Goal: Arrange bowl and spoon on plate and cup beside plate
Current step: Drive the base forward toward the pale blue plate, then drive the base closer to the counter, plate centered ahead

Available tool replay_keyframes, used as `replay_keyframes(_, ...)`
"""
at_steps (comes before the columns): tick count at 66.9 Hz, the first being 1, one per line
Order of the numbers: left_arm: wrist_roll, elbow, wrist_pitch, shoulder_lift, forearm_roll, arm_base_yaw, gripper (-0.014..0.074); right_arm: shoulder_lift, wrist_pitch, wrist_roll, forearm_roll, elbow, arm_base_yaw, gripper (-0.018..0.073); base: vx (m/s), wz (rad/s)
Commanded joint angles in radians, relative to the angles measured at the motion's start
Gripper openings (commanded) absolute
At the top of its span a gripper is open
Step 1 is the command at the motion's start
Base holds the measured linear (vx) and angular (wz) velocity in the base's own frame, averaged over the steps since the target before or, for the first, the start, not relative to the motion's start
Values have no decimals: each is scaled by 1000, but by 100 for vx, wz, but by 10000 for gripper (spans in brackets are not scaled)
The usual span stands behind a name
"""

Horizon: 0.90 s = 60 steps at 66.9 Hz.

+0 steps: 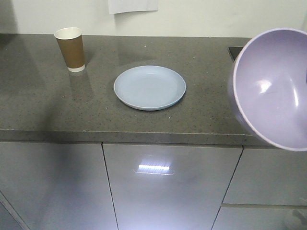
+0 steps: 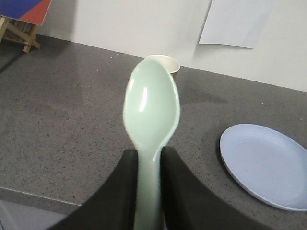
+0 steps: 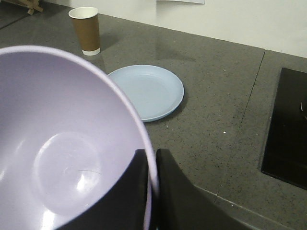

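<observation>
Bowl (image 3: 57, 143) comes nearest, crowding the right wrist view. Its thin rim is clenched between the dark fingers (image 3: 175, 191) of the right gripper (image 3: 152, 158), one finger inside the wall and one outside. The bowl is held clear of the countertop (image 3: 216, 96) and tipped on its side, with nothing in it. The front view shows its open mouth filling the right edge but not the grip. The right wrist view best shows a black recessed panel (image 3: 288, 129) in the counter at the far right.

The spoon (image 2: 151, 108) shows in the left wrist view alone. The left gripper (image 2: 147, 160) grasps its handle between two dark fingers, in the air above the counter's near part. Its long axis runs straight away from the camera, scoop end forward, and its tip overlaps the cup (image 1: 71, 49) in that picture.

Grey cabinet doors (image 1: 170, 191) below the counter edge appear mainly from the front.

Farther back, the plate (image 1: 149, 87) lies flat and bare mid-counter. The cup stands upright at the back left near the wall, well apart from the plate. Its white inside shows at the rim, but what it holds cannot be told. A paper sheet (image 1: 133, 5) hangs on the wall behind. The left wrist view adds a wooden stand (image 2: 21, 36) at far left.
</observation>
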Motion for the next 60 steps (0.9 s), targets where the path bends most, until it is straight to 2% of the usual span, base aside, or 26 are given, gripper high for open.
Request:
replay_keyframes(1,2,-22,-46,-11,28,-4,-6,-4,-60,-6,37,-25,-4,-4,5,0)
replay_keyframes(60,2,-22,-46,-11,28,-4,-6,-4,-60,-6,37,-25,-4,-4,4,0)
